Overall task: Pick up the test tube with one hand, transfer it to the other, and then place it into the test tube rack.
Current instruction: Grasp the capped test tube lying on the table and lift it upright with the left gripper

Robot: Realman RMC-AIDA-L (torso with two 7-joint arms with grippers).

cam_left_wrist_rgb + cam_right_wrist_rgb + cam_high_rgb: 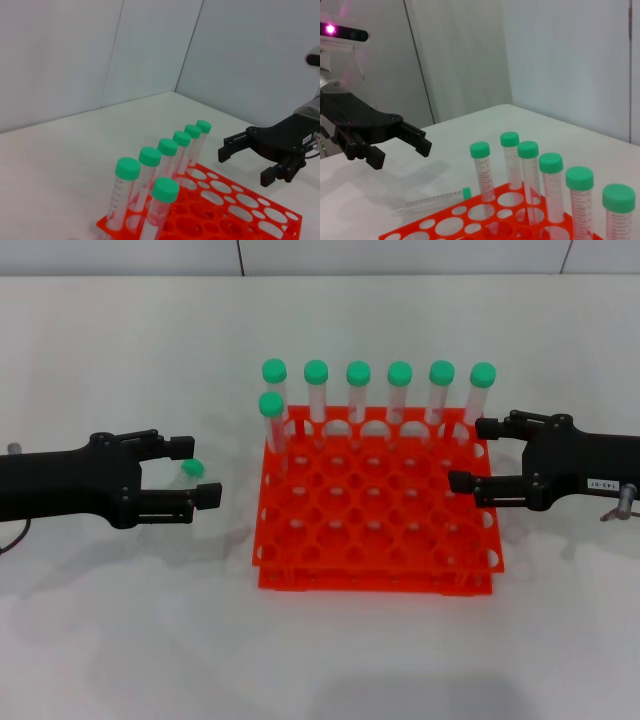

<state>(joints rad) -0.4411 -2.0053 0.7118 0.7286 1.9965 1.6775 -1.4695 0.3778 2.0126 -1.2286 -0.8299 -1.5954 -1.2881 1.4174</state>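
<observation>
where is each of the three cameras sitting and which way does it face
Head view: high on the robot, looking forward and down at the test tube rack; shows both arms, left pincer open over the lying test tube, right pincer open by the rack.
Left wrist view: on the left arm, looking across the rack toward the right pincer; none of its own fingers show.
Right wrist view: on the right arm, facing back at the left pincer and the lying tube.
All views share the rack and standing tubes.
</observation>
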